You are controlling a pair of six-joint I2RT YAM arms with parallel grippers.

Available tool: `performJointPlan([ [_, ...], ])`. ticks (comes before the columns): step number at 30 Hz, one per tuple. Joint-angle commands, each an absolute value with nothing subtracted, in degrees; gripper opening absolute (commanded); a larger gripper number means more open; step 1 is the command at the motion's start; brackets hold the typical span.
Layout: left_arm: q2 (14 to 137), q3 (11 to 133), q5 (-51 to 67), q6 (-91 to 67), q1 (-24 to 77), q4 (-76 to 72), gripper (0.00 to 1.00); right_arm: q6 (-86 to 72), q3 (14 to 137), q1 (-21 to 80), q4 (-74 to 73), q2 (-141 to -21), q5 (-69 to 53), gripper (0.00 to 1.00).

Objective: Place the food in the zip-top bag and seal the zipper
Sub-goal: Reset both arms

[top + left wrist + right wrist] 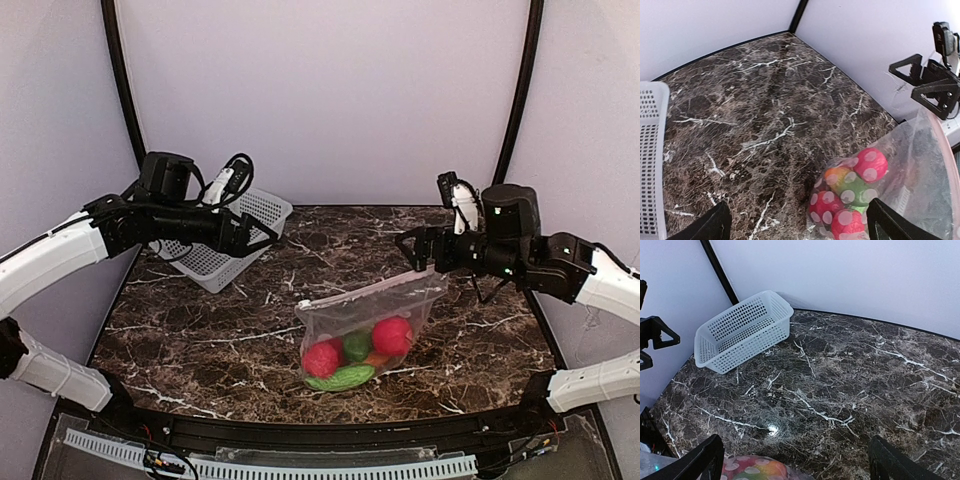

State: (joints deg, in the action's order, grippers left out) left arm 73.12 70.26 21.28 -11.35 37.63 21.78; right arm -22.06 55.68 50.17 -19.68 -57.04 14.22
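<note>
The zip-top bag is in the air above the middle of the table with the food inside: two red round pieces, a green cucumber-like piece and an orange-green piece. Its zipper runs as one pinkish line along the far edge. My left gripper hangs open over the table left of the bag, holding nothing. My right gripper stands open just beyond the bag's right corner, also with nothing in it. The left wrist view shows the food through the dotted bag, near the right finger of my left gripper. In the right wrist view my right gripper has table and part of the bag of food between its fingers.
A white lattice basket stands at the back left, partly behind my left arm; the basket also shows in the right wrist view. White walls close the table on three sides.
</note>
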Motion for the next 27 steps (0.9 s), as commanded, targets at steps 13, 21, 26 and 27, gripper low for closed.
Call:
performJointPlan([
  [13, 64.27, 49.95, 6.80, -20.04, 26.23, 6.93, 0.95, -27.60, 48.92, 41.82, -12.72, -63.37, 9.88, 0.99],
  [21, 60.62, 40.85, 0.85, -19.69, 17.88, 1.42, 0.97, -25.58, 42.33, 30.83, -7.00, -64.30, 2.50, 0.98],
  [26, 57.00, 33.79, -2.00, -20.11, 12.52, -3.21, 0.98, -23.32, 38.30, 22.58, -4.67, -62.23, -1.42, 0.98],
  [27, 56.36, 32.94, -2.63, -20.07, 11.13, -3.71, 0.98, -22.73, 37.56, 20.92, -4.38, -61.56, -2.01, 0.99],
])
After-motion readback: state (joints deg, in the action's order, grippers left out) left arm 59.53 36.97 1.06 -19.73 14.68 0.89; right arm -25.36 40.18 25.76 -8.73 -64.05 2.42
